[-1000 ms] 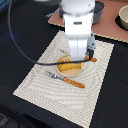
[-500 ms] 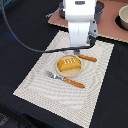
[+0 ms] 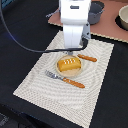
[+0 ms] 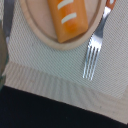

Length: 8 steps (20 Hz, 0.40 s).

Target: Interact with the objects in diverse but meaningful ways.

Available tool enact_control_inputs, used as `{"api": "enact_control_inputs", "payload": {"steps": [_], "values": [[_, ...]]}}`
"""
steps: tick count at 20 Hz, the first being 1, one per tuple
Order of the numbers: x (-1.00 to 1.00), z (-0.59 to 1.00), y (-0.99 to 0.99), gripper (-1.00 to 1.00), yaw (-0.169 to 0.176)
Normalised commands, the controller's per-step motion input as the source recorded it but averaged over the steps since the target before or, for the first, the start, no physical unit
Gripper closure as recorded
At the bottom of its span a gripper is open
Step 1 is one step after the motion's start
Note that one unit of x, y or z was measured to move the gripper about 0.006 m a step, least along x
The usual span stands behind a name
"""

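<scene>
**Bread loaf on its plate, our arm above it, fingers barely seen**

We see the bread loaf [image 3: 69, 63], yellow-orange with white slashes, lying on a small round plate [image 3: 60, 71] in the middle of the ribbed placemat [image 3: 35, 82]. An orange-handled fork [image 3: 65, 79] lies just beside the plate on the near side, and an orange-handled knife [image 3: 86, 57] on the far side. Beyond the mat stand the blue-grey pot [image 3: 95, 11] and a pale bowl [image 3: 123, 17], well apart from the loaf.

Our arm [image 3: 74, 22] hangs over the far edge of the plate. The fingers are apart, though the arm's body hides them in the exterior view, and the wrist view shows only part of one, beside loaf, plate, fork and mat.

As we judge it, the risks from here are these: a descent off the loaf's centre could press its rounded end and roll it off the shallow plate; a low sweep could knock the fork or knife askew, or drag the mat and shift everything on it
</scene>
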Motion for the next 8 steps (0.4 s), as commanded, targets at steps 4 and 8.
{"api": "enact_control_inputs", "payload": {"steps": [4, 8], "values": [[-0.05, 0.00, 0.00, -1.00, 0.000], [-0.01, 0.00, 0.02, -1.00, 0.001]]}}
